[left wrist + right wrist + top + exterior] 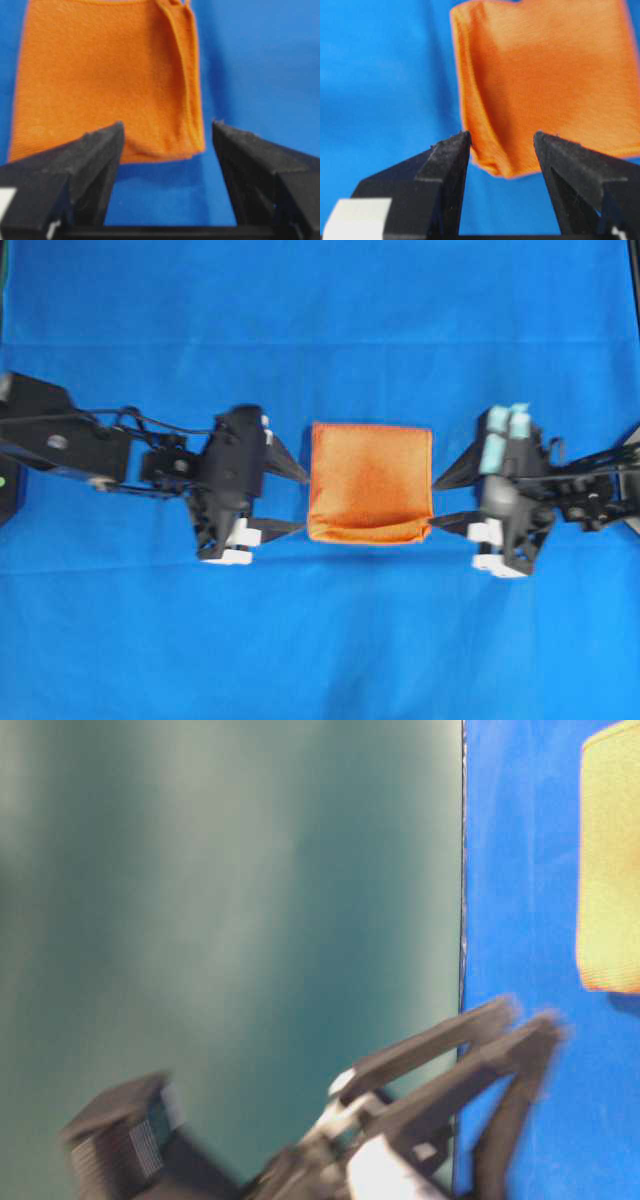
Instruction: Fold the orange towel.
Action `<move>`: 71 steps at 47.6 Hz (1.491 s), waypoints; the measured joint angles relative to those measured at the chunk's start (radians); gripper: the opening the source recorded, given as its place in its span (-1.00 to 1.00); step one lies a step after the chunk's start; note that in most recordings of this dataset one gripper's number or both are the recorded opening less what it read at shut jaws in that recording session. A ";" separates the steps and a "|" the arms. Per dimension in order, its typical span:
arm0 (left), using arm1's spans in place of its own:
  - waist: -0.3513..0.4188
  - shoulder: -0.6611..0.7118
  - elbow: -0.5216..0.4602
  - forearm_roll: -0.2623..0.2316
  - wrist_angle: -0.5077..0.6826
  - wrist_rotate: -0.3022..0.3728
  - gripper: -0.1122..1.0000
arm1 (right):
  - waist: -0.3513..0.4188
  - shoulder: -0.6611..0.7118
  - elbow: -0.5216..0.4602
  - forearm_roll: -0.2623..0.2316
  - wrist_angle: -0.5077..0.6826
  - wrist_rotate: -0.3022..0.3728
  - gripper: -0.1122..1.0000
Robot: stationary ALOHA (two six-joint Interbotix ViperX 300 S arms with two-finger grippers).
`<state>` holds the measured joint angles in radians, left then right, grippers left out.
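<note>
The orange towel point(370, 483) lies folded over on the blue cloth in the middle, its rounded fold along the near edge. My left gripper point(304, 502) stands open just off the towel's left edge, by the near corner. The left wrist view shows the towel point(105, 75) a little beyond the spread fingers, with only blue cloth between them point(167, 125). My right gripper point(434, 504) stands open at the towel's right edge. From the right wrist, the towel's corner point(540, 85) lies just past the open fingertips point(501, 135). Neither gripper holds anything.
A blue cloth point(320, 330) covers the whole table. The table-level view is blurred; it shows dark gripper fingers point(470, 1060) low in the frame, the cloth's edge point(463, 920) against a green backdrop, and part of the towel point(610, 870) at the right.
</note>
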<state>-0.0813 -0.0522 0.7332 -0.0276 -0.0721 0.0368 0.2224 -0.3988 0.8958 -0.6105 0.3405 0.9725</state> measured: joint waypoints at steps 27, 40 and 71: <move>0.000 -0.482 0.345 -0.002 -0.138 0.018 0.34 | 0.000 -0.606 0.261 -0.143 0.087 -0.018 0.24; 0.006 -0.759 0.508 -0.002 -0.144 0.040 0.35 | 0.000 -0.719 0.376 -0.204 0.072 -0.014 0.24; 0.040 -0.986 0.675 -0.002 -0.144 0.040 0.34 | -0.074 -0.758 0.431 -0.212 -0.018 -0.011 0.24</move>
<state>-0.0414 -1.0385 1.4082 -0.0291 -0.2163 0.0767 0.1488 -1.1566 1.3269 -0.8222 0.3221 0.9618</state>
